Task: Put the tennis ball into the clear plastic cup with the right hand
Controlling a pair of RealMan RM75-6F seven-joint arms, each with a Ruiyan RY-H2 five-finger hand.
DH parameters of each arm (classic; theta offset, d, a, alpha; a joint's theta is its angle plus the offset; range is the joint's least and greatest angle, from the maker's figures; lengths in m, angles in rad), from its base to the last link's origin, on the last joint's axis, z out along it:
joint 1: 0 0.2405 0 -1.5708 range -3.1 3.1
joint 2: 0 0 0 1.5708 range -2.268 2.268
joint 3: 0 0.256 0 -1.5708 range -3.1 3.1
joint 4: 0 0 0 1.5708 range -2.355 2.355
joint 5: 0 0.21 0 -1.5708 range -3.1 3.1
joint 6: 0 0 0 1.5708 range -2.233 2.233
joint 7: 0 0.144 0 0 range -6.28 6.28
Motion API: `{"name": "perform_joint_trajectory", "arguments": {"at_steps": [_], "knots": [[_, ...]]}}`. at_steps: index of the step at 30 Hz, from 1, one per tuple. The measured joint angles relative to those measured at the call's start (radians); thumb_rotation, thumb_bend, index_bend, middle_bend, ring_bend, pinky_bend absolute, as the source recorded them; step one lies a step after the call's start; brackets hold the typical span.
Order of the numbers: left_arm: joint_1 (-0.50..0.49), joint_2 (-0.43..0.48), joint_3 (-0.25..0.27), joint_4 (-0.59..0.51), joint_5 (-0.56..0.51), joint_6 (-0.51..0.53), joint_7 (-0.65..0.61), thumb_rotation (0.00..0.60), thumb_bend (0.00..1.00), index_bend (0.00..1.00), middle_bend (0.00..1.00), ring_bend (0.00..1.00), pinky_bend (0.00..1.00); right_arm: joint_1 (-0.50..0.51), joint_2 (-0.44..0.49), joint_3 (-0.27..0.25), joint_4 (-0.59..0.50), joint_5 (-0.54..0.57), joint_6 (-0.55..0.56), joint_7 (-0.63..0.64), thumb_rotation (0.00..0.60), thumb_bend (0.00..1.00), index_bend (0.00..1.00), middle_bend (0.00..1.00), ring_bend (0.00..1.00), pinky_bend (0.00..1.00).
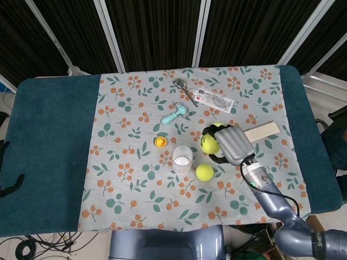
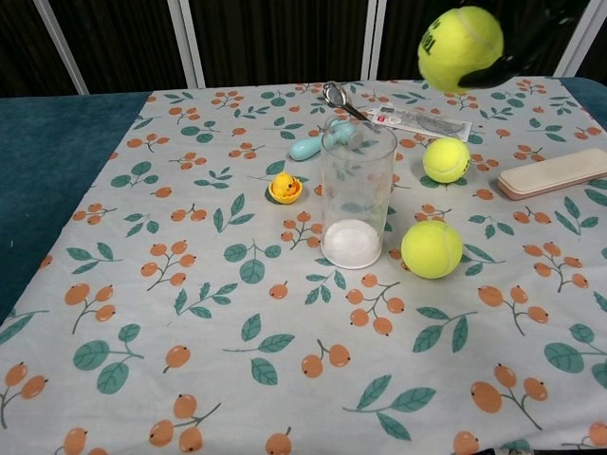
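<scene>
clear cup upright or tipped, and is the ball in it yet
Upright, mouth up. The clear cup holds no ball; the right hand holds the tennis ball in the air.

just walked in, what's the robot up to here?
The right hand holds a tennis ball lifted off the table, to the right of the clear plastic cup and not yet over its mouth. The cup stands upright on the floral cloth. Two other tennis balls lie on the cloth near it. The left hand is visible only at the left edge of the head view.

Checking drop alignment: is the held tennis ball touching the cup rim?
Apart. Chest view shows the held tennis ball in the right hand, clear background between it and the cup.
</scene>
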State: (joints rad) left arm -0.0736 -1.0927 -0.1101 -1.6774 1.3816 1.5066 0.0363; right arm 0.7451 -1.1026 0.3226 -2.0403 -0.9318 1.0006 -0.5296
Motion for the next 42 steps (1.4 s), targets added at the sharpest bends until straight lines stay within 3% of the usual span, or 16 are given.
{"name": "perform_joint_trajectory", "arguments": {"at_steps": [13,22,26,33,35,42], "knots": [[-0.001,0.000,-0.002,0.003,-0.002,-0.003,-0.006,0.600,0.30,0.03,0.03,0.00,0.00,0.117,-0.113,-0.036,0.029,0.077,-0.011,-0.064,0.600,0.34,0.43,0.42,0.52,0.47],[-0.002,0.001,-0.003,0.002,-0.005,-0.005,-0.008,0.600,0.30,0.03,0.03,0.00,0.00,0.145,-0.134,-0.059,0.041,0.084,-0.005,-0.062,0.600,0.26,0.20,0.37,0.50,0.46],[-0.003,0.001,-0.002,0.003,-0.005,-0.007,-0.006,0.600,0.30,0.03,0.03,0.00,0.00,0.155,-0.140,-0.062,0.040,0.081,-0.005,-0.052,0.600,0.18,0.05,0.22,0.37,0.44],[-0.003,0.000,-0.003,0.003,-0.007,-0.007,-0.005,0.600,0.30,0.03,0.03,0.00,0.00,0.177,-0.151,-0.065,0.042,0.095,-0.014,-0.040,0.600,0.11,0.00,0.06,0.29,0.41],[-0.003,0.000,-0.003,0.003,-0.007,-0.008,-0.005,0.600,0.30,0.03,0.03,0.00,0.00,0.182,-0.154,-0.069,0.041,0.097,-0.013,-0.038,0.600,0.08,0.00,0.01,0.21,0.36],[-0.003,0.002,-0.003,0.004,-0.007,-0.007,-0.004,0.600,0.30,0.03,0.03,0.00,0.00,0.192,-0.156,-0.074,0.036,0.105,0.012,-0.047,0.600,0.07,0.00,0.00,0.16,0.32]]}}
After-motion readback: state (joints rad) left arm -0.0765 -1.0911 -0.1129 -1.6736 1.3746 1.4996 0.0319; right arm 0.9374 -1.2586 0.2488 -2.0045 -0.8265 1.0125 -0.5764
